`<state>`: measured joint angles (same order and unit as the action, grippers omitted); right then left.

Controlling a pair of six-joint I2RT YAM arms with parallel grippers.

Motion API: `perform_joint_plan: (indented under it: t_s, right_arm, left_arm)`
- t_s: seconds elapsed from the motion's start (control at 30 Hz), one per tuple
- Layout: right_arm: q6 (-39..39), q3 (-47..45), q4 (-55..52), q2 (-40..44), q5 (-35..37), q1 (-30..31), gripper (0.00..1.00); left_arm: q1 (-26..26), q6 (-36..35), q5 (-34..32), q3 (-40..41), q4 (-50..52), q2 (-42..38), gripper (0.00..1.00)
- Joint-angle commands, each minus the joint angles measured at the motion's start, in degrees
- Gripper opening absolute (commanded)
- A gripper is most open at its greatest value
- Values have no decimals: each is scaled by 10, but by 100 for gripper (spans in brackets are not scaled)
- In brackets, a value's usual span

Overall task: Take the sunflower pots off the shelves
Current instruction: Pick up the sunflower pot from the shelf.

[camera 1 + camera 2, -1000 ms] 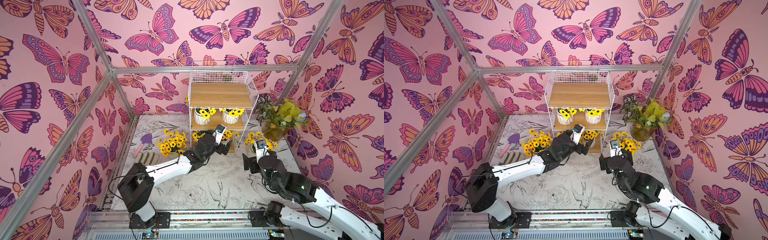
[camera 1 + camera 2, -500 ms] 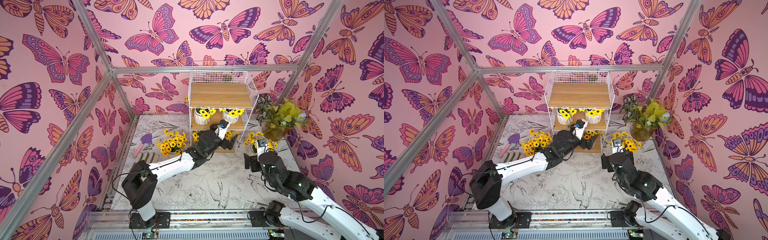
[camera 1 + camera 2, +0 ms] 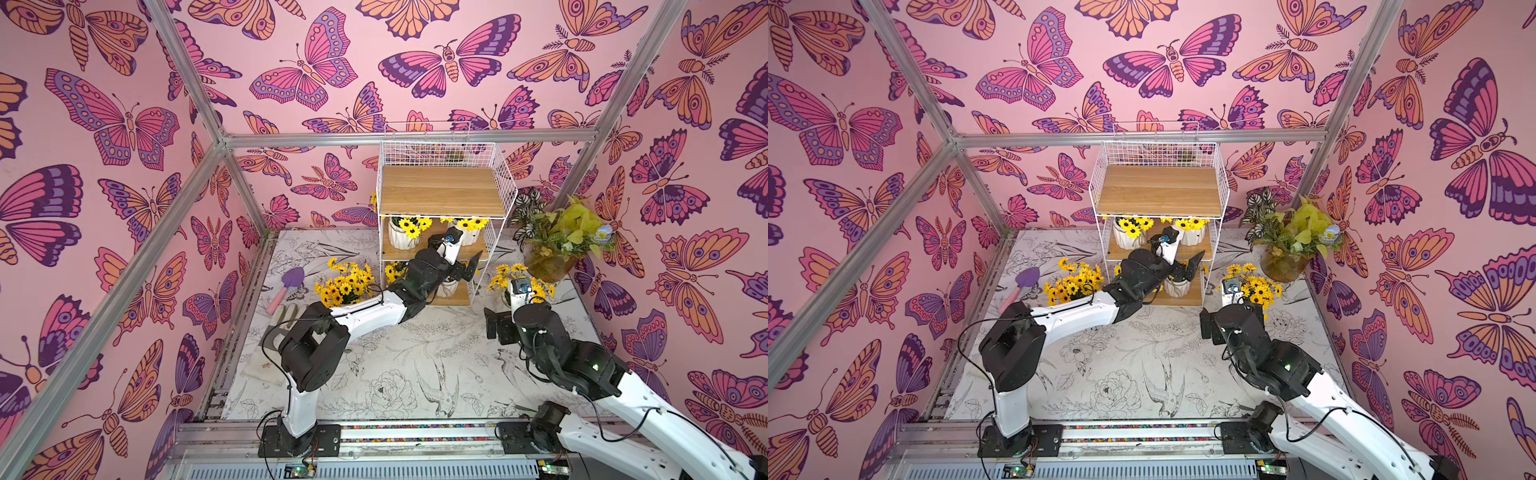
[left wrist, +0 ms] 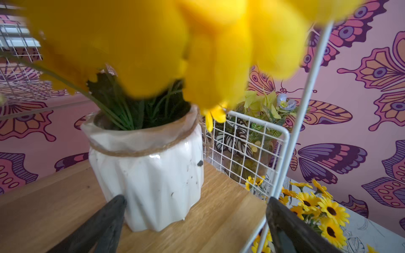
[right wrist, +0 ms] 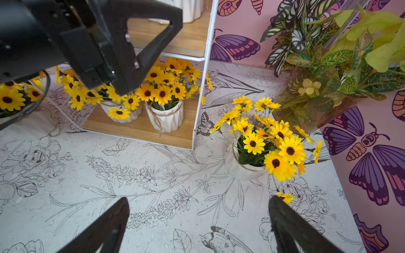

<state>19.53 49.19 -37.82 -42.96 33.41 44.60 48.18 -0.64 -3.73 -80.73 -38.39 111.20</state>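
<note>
The left arm (image 3: 365, 309) was stretched far forward and low from its base, shoulder link upright, forearm running out to a wrist held level. The left gripper (image 4: 196, 198) had its jaws spread wide, both dark fingers (image 4: 109, 219) showing at the edge of the left wrist view. The right arm (image 3: 582, 365) was bent and kept closer in, elbow up, wrist tipped down and forward, and the right gripper (image 5: 199, 199) hung with its jaws just as wide apart.
</note>
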Motion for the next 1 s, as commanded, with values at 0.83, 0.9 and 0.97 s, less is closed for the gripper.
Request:
perform_joint_plan:
  t_s: [0.83, 0.9, 0.97]
  right_arm:
    - [39, -23, -29, 17, -5, -4, 99]
    - [41, -22, -30, 16, -6, -4, 99]
    - [44, -21, -31, 13, -8, -5, 99]
  left_arm:
    - [-10, -5, -128, -188, 50, 171, 100]
    - [-10, 0, -144, -196, 50, 179, 100]
    - [-10, -1, -153, -206, 50, 187, 100]
